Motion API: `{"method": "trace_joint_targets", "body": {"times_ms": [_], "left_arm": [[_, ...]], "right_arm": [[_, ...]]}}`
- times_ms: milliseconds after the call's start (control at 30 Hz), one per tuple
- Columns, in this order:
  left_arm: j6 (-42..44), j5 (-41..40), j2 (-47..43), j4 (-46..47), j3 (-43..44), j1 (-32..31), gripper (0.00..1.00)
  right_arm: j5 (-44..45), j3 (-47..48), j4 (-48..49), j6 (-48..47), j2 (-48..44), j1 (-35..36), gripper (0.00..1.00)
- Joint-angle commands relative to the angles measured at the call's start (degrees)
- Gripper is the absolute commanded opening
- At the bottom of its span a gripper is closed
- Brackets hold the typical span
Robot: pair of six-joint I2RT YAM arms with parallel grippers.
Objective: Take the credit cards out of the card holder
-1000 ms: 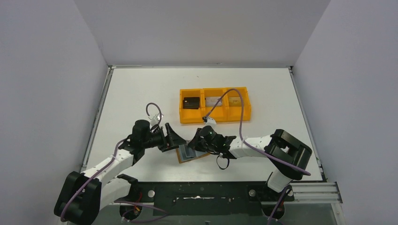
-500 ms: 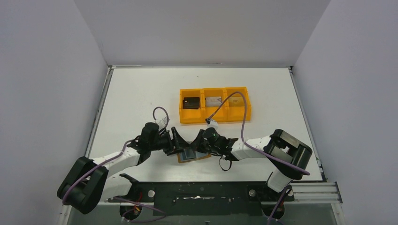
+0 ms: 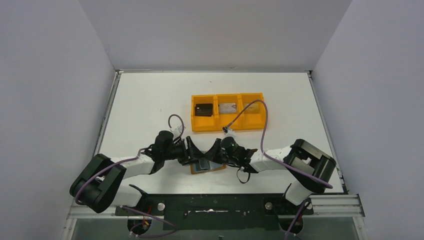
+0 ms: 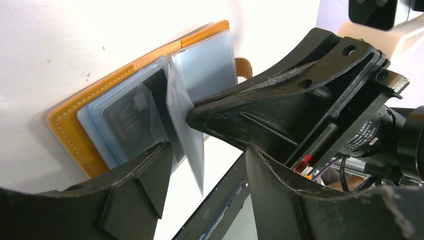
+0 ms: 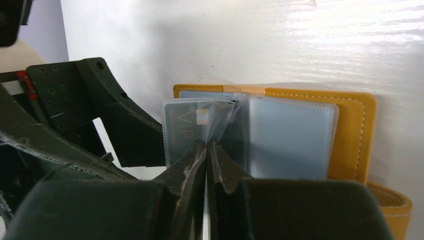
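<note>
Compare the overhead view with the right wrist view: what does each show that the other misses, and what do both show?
Overhead only: the orange tray, with a dark card and a silvery card in separate compartments. Right wrist only: the right gripper pinched shut on a clear sleeve, and a card marked VIP inside its pocket. Both: the tan wallet lying open on the table.

We find the top view bright and even, lit from above, with only soft shadows beneath the arms on the white table point(image 3: 150, 100). At the right wrist, streaky glare washes the table's upper right, and the right gripper point(image 5: 206, 147) blurs near the lens. The left gripper point(image 4: 207, 150) is sharp, as is the card holder point(image 4: 65, 125).
</note>
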Motion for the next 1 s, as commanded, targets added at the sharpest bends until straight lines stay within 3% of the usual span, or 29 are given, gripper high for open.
{"method": "trace_joint_targets", "body": {"times_ms": [0, 167, 333, 633, 700, 800, 967], "left_arm": [[-0.5, 4.8, 2.4, 9.4, 1.7, -0.4, 0.54], [-0.1, 6.5, 4.0, 11.1, 3.2, -0.8, 0.5], [1.5, 7.2, 5.8, 10.2, 5.7, -1.4, 0.47], [1.5, 6.3, 13.0, 11.1, 12.2, -6.2, 0.46], [1.4, 6.0, 15.4, 10.6, 13.6, -6.9, 0.37], [-0.3, 0.8, 10.7, 12.9, 10.3, -6.8, 0.35], [8.6, -8.1, 1.2, -7.6, 14.4, -6.3, 0.41]], "right_arm": [[0.4, -1.4, 4.2, 0.0, -4.2, -1.0, 0.04], [-0.4, -1.8, 2.5, -0.2, -5.8, -1.4, 0.23], [4.0, -2.7, -6.7, 0.6, -10.9, -1.4, 0.33], [14.6, -4.3, -23.2, -1.1, -24.0, -1.5, 0.36], [16.5, -4.7, -25.4, -1.2, -26.6, -1.4, 0.36], [18.2, -5.0, -27.4, -1.7, -29.8, -1.6, 0.35], [16.9, -4.0, -26.2, -4.3, -29.9, -1.6, 0.33]]}}
